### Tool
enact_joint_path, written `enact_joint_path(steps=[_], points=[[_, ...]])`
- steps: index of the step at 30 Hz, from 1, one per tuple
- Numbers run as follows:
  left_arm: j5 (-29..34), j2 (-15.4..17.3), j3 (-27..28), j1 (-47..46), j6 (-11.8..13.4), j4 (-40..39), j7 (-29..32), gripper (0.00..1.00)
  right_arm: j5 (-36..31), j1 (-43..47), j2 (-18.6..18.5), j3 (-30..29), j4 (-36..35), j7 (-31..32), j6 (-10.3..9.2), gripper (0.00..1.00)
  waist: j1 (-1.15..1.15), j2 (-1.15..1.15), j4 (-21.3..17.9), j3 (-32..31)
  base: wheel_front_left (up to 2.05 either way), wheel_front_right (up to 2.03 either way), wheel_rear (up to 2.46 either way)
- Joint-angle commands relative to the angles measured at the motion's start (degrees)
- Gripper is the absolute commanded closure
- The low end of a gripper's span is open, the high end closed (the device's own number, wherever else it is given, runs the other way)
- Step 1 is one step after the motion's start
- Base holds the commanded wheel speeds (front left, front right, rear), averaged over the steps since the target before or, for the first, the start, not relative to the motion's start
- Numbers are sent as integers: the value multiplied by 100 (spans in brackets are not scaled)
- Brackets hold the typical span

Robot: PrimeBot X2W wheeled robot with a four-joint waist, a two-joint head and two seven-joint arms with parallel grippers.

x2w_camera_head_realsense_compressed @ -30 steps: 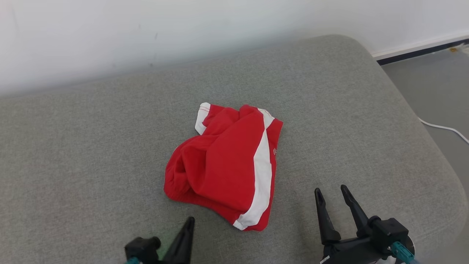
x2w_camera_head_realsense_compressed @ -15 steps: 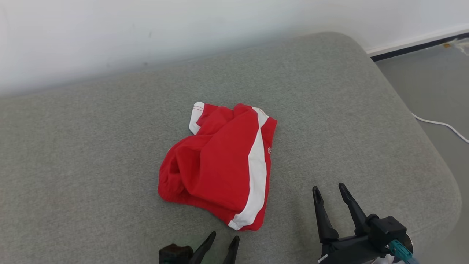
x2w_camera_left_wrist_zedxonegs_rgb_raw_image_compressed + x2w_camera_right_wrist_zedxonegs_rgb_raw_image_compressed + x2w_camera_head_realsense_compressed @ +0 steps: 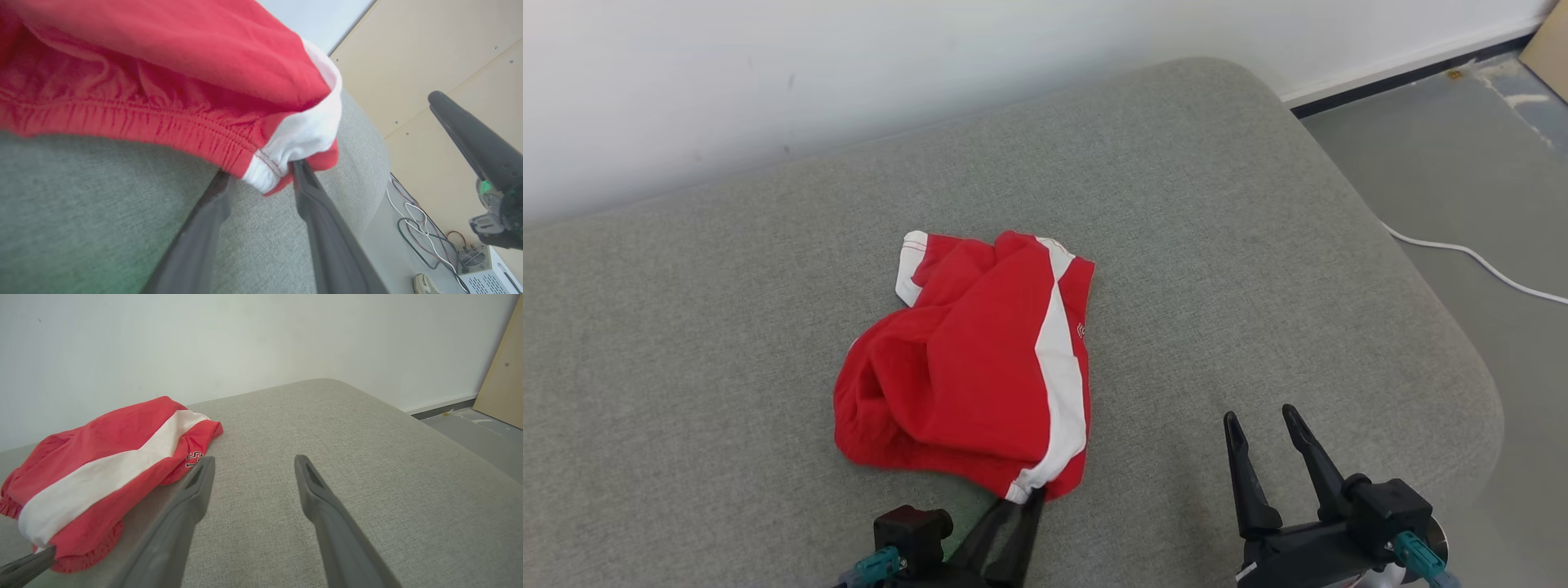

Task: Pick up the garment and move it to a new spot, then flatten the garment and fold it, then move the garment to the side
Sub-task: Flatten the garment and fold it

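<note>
The garment (image 3: 964,367) is a crumpled red pair of shorts with a white side stripe, lying in the middle of the grey cushion (image 3: 1217,245). My left gripper (image 3: 1023,496) is at its near corner. In the left wrist view the left gripper (image 3: 260,170) has its fingers apart, with the white hem corner of the garment (image 3: 163,61) between the tips. The right-hand finger reaches under the fabric. My right gripper (image 3: 1259,415) hovers open over bare cushion to the right of the garment (image 3: 102,469), and nothing lies between the fingers of this right gripper (image 3: 254,458).
The cushion's rounded right edge drops to a grey floor (image 3: 1462,163) where a white cable (image 3: 1478,261) runs. A white wall (image 3: 849,82) stands behind the cushion. A beige board (image 3: 429,53) and a small electronics box (image 3: 478,261) with wires stand beyond the cushion's end.
The camera has turned, so the whole picture has slid left. My left gripper went from shut to open and came forward to the garment's near corner. The right gripper holds the same pose.
</note>
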Motion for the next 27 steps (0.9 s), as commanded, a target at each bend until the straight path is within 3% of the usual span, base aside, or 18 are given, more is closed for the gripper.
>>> enact_joint_path(steps=[1,8,20,27], points=[[14,7,-7,44,-7,-21,-20,100,-17,20,7,-23,11,-3,20,0,0,-1,18,-36,0,0,0],[195,131,185,236,-7,-143,-20,100,14,140,7,-63,-2,-3,20,0,0,-1,296,-156,0,0,0],[924,1153,622,891,-7,-692,-20,100,97,323,6,-12,12,-3,20,0,0,-1,1155,-423,0,0,0],[1038,1392,968,1316,-7,-825,-20,100,132,389,6,-38,46,-3,20,0,0,-1,1391,-475,0,0,0]])
